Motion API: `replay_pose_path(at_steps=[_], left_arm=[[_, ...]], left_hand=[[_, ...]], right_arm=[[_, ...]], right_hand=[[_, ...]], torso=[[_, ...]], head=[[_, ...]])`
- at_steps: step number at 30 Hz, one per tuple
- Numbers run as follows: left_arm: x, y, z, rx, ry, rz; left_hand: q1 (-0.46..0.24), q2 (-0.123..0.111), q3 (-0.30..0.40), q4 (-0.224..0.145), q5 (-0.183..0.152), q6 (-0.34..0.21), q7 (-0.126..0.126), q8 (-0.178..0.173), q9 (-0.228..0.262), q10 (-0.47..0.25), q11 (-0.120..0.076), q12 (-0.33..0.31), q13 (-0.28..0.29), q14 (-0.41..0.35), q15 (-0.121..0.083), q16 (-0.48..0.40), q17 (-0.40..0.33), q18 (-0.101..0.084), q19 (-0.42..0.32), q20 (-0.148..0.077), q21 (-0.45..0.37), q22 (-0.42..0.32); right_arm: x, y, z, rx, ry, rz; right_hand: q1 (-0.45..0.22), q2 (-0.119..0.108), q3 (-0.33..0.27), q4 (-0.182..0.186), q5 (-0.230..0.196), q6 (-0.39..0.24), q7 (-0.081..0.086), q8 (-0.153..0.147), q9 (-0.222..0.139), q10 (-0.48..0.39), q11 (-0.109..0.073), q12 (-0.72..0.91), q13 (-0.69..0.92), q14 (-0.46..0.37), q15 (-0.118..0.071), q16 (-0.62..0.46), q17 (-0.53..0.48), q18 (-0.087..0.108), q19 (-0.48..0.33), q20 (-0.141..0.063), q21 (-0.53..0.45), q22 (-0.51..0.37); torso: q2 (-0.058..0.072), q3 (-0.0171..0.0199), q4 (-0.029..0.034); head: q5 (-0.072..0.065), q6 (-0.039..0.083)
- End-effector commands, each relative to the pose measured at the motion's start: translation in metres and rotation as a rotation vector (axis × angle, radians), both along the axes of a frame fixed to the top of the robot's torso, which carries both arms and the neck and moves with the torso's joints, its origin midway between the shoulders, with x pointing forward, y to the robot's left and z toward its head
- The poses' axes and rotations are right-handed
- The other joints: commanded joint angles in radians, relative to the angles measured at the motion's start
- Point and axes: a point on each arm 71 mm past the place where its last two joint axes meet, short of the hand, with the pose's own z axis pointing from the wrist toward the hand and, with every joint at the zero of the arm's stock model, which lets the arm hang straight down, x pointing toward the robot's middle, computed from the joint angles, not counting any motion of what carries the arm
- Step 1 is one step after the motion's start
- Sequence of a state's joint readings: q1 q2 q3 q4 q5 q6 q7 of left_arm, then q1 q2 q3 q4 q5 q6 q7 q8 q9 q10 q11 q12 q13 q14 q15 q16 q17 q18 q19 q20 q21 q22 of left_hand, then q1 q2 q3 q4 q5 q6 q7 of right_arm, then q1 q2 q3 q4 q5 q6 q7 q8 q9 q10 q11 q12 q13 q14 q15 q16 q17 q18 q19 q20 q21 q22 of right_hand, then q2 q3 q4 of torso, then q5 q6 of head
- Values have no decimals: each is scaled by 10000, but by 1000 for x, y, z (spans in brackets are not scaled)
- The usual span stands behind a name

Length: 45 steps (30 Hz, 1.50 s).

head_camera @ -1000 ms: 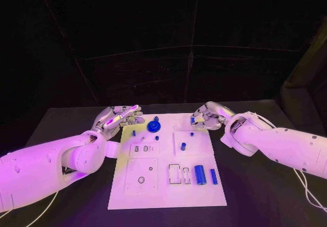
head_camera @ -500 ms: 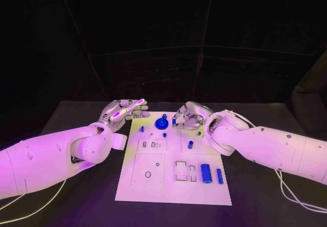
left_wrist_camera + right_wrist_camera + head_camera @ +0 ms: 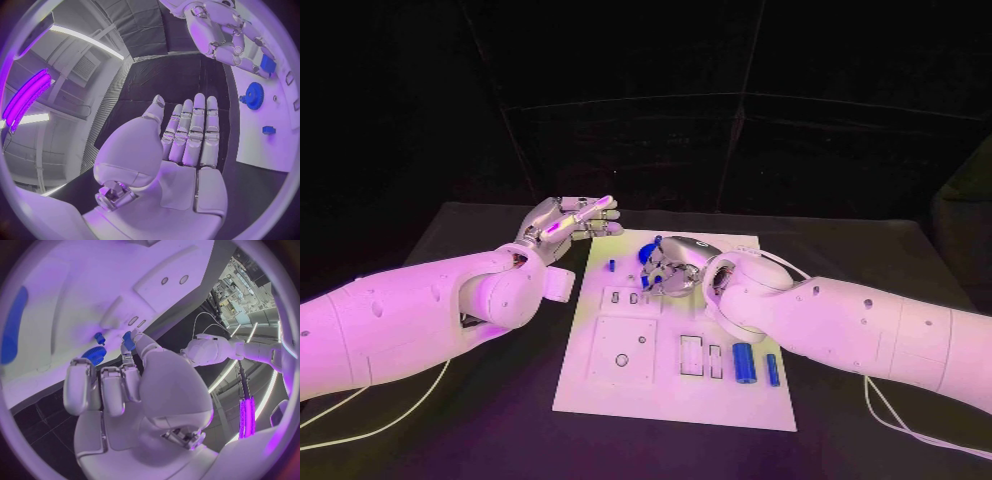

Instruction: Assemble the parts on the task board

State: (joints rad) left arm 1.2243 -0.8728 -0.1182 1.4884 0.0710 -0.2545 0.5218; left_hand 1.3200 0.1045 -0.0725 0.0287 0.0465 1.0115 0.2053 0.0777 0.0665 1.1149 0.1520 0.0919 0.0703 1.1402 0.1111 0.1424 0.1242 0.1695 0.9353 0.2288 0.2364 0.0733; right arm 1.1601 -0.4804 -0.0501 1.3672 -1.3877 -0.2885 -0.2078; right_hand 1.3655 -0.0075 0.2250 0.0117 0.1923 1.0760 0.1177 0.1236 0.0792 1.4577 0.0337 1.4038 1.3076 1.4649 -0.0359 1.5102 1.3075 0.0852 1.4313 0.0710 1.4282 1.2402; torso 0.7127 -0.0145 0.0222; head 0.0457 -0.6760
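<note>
The white task board (image 3: 675, 395) lies in the middle of the black table. My right hand (image 3: 671, 268) hovers over its far part, right beside the blue gear (image 3: 643, 262), which it partly hides. It pinches a small blue part (image 3: 128, 340) between thumb and fingertip, close to the gear (image 3: 94, 355) and a short blue peg (image 3: 99, 337). My left hand (image 3: 568, 220) is held open off the board's far left corner, fingers straight and together, holding nothing. The left wrist view shows that open palm (image 3: 187, 145), the gear (image 3: 253, 95) and my right hand (image 3: 231, 30) with its part (image 3: 267, 64).
A thick blue cylinder (image 3: 744, 362) and a slimmer blue bar (image 3: 772, 368) lie near the board's front right. Rectangular slots (image 3: 691, 355) and a raised block with a round hole (image 3: 622, 358) sit beside them. White cables trail off both arms onto the table.
My right hand has moved from the board's far right corner across to the blue gear, keeping the small blue part. The left hand stays open at the far left corner. The camera has shifted.
</note>
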Motion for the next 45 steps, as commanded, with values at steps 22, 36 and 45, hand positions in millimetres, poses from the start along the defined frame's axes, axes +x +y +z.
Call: replay_pose_path(at_steps=[22,36,45], left_arm=[[3,-1,2,-65,-139,-51],[3,-1,2,-46,-144,-13],[4,0,2,-39,-135,-6]], left_hand=[[11,83,6,-71,34,16,48,-49,-10,7,27,-31,-9,47,28,2,11,149,87,0,2,-14],[16,84,10,-80,34,19,49,-51,-9,10,27,-35,-9,50,27,0,14,149,90,0,1,-14],[19,83,12,-86,34,16,50,-55,-10,8,28,-40,-10,51,27,-2,16,149,91,0,0,-15]], right_arm=[[-6,9,-16,-1075,-262,328],[-10,8,-18,-1402,-84,530],[-11,7,-18,-1519,-86,514]], right_hand=[[-293,-150,31,47,126,81,4,21,-33,-29,-7,-52,896,749,-40,-17,1070,-201,-21,-45,18,-21],[-514,-375,23,49,508,96,9,-25,-49,-37,-3,-71,890,749,-35,-27,1064,-197,-26,-38,0,-43],[-678,-510,-30,93,507,-31,56,-122,-84,-91,32,-149,821,742,-13,-46,1029,-198,-26,-25,-5,-45]], torso=[[6,38,-17],[10,31,-16],[16,33,-12]], head=[[37,-162],[52,-199],[62,-223]])
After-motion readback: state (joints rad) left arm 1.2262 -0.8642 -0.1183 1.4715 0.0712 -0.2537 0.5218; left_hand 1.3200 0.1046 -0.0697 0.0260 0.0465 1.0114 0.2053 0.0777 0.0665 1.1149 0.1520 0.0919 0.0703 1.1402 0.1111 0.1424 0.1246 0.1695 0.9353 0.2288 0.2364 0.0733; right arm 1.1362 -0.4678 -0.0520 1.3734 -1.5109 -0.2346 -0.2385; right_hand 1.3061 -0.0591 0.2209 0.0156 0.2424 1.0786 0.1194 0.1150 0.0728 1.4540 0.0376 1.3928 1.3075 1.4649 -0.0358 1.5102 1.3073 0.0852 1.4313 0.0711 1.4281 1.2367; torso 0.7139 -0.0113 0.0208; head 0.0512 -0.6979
